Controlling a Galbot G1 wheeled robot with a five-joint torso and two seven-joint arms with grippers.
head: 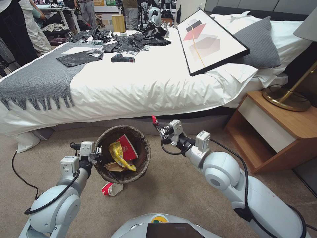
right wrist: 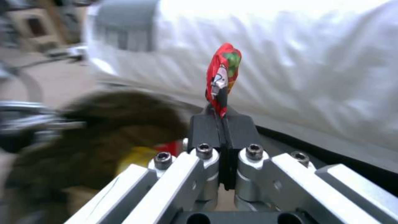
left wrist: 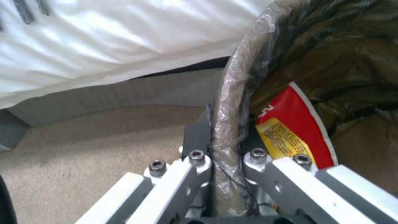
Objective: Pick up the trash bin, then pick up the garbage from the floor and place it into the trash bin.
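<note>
The trash bin (head: pixel 123 153) hangs above the carpet, its dark bag folded over the rim (left wrist: pixel 232 102). My left gripper (head: pixel 98 153) is shut on that rim at the bin's left side. Inside lie a red carton (head: pixel 127 147), a yellow wrapper (head: pixel 119 155) and tan paper. My right gripper (head: pixel 158 126) is shut on a small red snack wrapper (right wrist: pixel 222 77), held up to the right of the bin and a little beyond it. A red-white carton (head: pixel 111 189) lies on the floor below the bin.
The bed (head: pixel 138 86) with white sheets runs across just beyond the bin, carrying a grey throw, black bags and a framed picture (head: pixel 211 41). A wooden nightstand (head: pixel 274 129) with a lamp base stands to the right. Carpet lies open around the bin.
</note>
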